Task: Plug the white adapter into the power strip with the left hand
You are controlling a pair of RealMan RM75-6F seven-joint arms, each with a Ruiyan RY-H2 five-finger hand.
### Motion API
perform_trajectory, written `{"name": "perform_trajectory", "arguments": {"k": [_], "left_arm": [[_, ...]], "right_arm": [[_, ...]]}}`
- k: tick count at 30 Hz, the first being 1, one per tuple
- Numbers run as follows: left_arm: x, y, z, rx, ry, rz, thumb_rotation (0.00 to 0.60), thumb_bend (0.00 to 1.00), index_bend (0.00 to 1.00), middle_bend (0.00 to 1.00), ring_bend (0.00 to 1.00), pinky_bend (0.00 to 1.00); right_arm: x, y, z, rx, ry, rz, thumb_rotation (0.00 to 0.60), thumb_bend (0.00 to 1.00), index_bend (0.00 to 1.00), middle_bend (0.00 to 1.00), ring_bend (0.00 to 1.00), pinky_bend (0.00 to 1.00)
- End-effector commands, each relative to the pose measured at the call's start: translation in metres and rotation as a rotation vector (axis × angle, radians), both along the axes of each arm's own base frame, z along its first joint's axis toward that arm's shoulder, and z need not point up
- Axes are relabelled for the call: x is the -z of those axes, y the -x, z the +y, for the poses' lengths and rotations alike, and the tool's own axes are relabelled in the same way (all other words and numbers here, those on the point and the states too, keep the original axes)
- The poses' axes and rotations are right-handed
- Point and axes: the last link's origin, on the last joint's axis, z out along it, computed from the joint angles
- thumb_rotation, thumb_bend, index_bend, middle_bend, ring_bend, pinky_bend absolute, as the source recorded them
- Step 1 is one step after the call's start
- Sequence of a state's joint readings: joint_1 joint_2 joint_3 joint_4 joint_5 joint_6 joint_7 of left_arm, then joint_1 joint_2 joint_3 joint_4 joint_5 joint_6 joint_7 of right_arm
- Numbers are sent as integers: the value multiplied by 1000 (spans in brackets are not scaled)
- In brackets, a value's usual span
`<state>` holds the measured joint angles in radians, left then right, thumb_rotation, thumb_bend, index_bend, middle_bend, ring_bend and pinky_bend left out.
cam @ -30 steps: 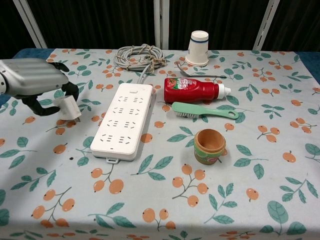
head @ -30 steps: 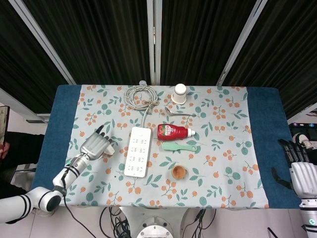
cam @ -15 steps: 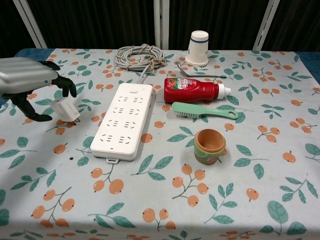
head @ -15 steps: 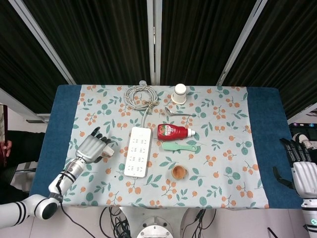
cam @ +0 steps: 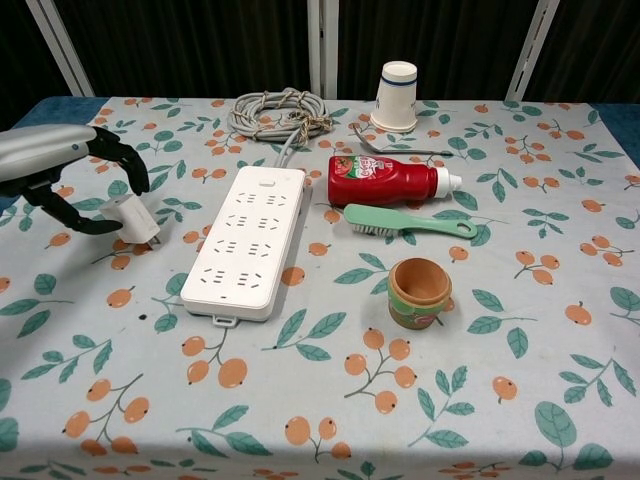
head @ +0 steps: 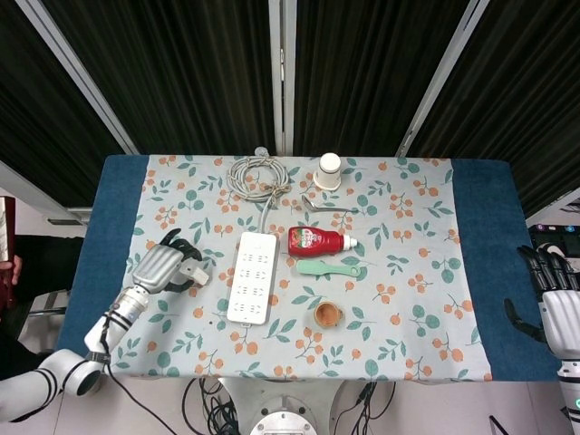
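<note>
White adapter [cam: 131, 218] is lying on the floral cloth of the bench [cam: 520, 400], near the left edge and just left of the power strip [cam: 246, 243], tipped on its side. Left hand [cam: 62, 172] is sitting over it and to its left, dark fingers [cam: 128, 160] arched above the adapter and the thumb reaching in low from the left.

Change over the last second: the left hand has been sliding outward toward the left edge and its fingers have barely opened; a second ago they were already spread about the adapter, now there is daylight between fingertips and plastic. The adapter itself has barely moved. Judgement: the hand is unclenched and holding nothing, so the grasp is not made yet; plugging in has not started and every socket on the strip looks free.

Right hand [head: 555, 302] is waiting off the right edge of the bench, fingers apart, empty.

View differences: chest view is showing the gap under the fingers and the adapter's tilt. Head view is showing most of the adapter just right of the left palm [head: 168, 265], and it alone is giving the forearm line and the right hand.
</note>
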<state>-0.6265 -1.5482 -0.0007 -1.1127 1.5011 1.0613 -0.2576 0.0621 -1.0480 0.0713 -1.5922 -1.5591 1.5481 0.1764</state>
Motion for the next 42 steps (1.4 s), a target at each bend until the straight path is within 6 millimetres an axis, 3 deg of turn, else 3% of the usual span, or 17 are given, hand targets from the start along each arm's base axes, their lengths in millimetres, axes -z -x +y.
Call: {"name": "perform_trajectory", "arguments": {"k": [1,22,29,34,42], "left_arm": [[8,2,-2,8,22,-37,600,251,384,368,200,48],[10,14,2,-3,15,-60,600,281,418,406,215,48],[9,12,4,-21,-3,-111,600,283,570,577,355,139],[2,-5,6,-19,-18,-163,600,336,631,645,431,225],[-13,-62,12,44,-66,-71,600,428,660,689,484,242]], "right_arm": [[0,0,0,3,0,-1,600,327,0,84,0,0],[5,-1,0,14,-10,-4,600,327,0,84,0,0],[5,-2,1,14,-8,-4,600,327,0,85,0,0],[6,-2,1,16,-7,-7,600,327,0,86,0,0],[5,-2,-3,0,-9,-5,600,327,0,86,0,0]]}}
